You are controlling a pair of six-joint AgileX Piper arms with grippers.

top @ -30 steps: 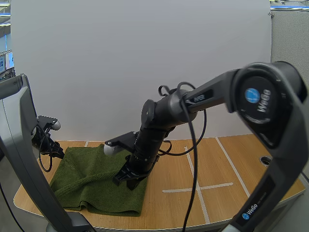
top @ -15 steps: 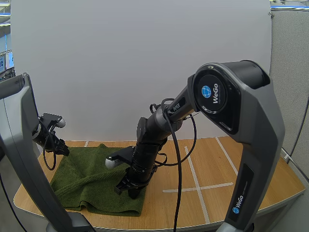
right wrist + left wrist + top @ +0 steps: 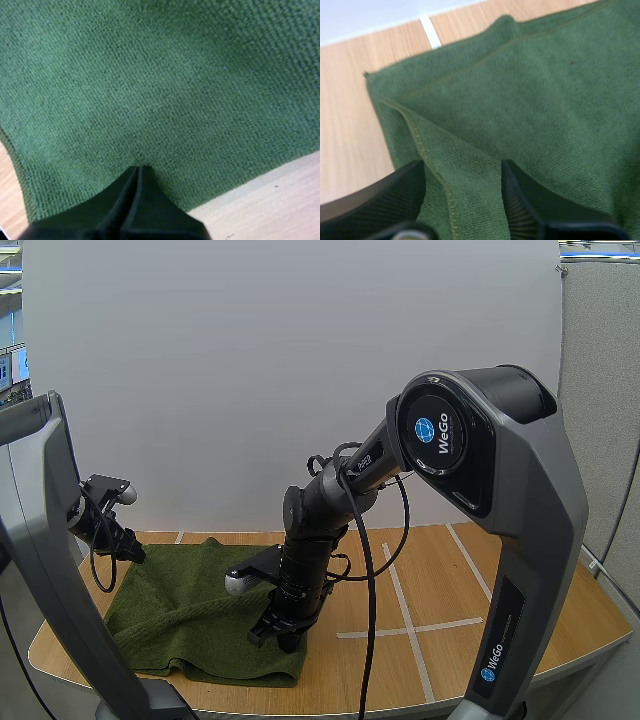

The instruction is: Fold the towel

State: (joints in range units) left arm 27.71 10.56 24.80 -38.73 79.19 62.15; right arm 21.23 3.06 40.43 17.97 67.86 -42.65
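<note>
On the table (image 3: 470, 580), left of centre, lies one green towel (image 3: 190, 625), its long side running left to right. Two grippers work it: the left gripper (image 3: 462, 200) spread wide astride a hemmed fold, the right gripper (image 3: 138, 172) closed, pressing near the towel's front right edge.

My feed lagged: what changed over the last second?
The right gripper, shut, came down onto the green towel by its near right corner. The left gripper, open, edged in over the towel's far left corner. The towel's near right part shifted a little to the right.
</note>
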